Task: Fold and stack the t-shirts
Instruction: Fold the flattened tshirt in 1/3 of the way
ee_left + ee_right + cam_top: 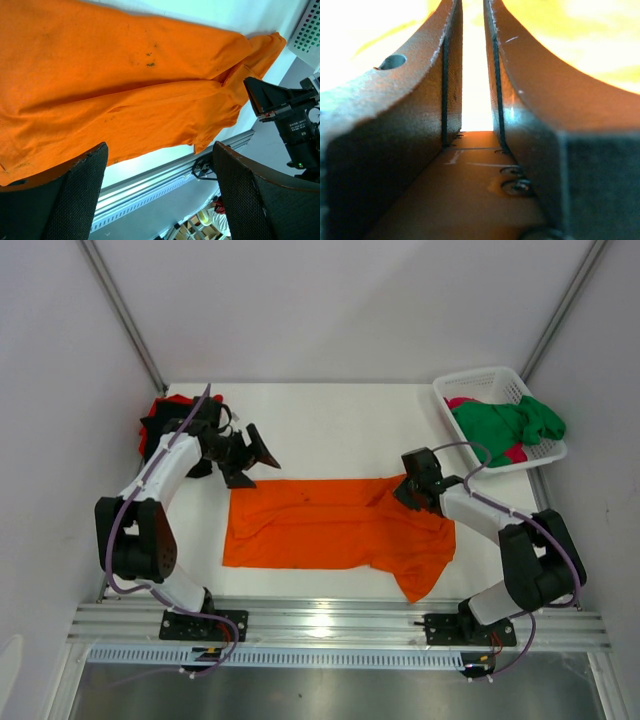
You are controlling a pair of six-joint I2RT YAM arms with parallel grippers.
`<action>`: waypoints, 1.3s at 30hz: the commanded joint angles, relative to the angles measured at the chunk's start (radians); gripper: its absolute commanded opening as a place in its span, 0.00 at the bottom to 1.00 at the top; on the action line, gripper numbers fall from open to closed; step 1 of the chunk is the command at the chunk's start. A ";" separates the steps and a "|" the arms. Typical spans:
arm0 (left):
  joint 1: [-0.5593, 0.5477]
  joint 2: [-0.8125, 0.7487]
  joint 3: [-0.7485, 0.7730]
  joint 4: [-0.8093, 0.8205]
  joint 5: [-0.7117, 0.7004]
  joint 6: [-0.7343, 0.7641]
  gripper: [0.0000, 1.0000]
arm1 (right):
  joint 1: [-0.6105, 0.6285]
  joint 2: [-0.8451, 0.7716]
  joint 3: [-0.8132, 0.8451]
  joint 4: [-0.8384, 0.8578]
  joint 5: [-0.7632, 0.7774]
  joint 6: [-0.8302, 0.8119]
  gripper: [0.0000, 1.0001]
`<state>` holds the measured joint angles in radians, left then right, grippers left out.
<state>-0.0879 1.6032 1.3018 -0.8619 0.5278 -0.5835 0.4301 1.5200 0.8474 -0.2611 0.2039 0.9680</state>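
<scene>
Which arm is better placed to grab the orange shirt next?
Right, probably: the right gripper sits on the orange t-shirt's far corner; the left gripper hangs open, off the cloth.

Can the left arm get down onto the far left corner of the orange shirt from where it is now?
Probably yes. The left gripper hangs open just beyond the far left corner of the orange t-shirt, and nothing lies between them; the right gripper is at the opposite end.

We count five shirts (one orange shirt [330,525], then red [178,400], black [155,425], green [505,420], pink [462,402]), one basket [480,378], two arms [160,475] [490,510].
</scene>
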 commanded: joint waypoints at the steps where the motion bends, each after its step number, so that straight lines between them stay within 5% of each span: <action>1: -0.004 -0.014 0.022 -0.005 0.018 0.007 0.88 | -0.010 -0.040 -0.036 -0.003 0.025 -0.005 0.22; 39: -0.004 -0.023 -0.006 0.012 0.003 0.005 0.88 | -0.039 0.108 0.030 0.068 0.008 0.008 0.26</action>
<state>-0.0879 1.6024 1.2884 -0.8696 0.5266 -0.5838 0.3946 1.6119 0.8455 -0.2134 0.2111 0.9722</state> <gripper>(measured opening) 0.878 0.263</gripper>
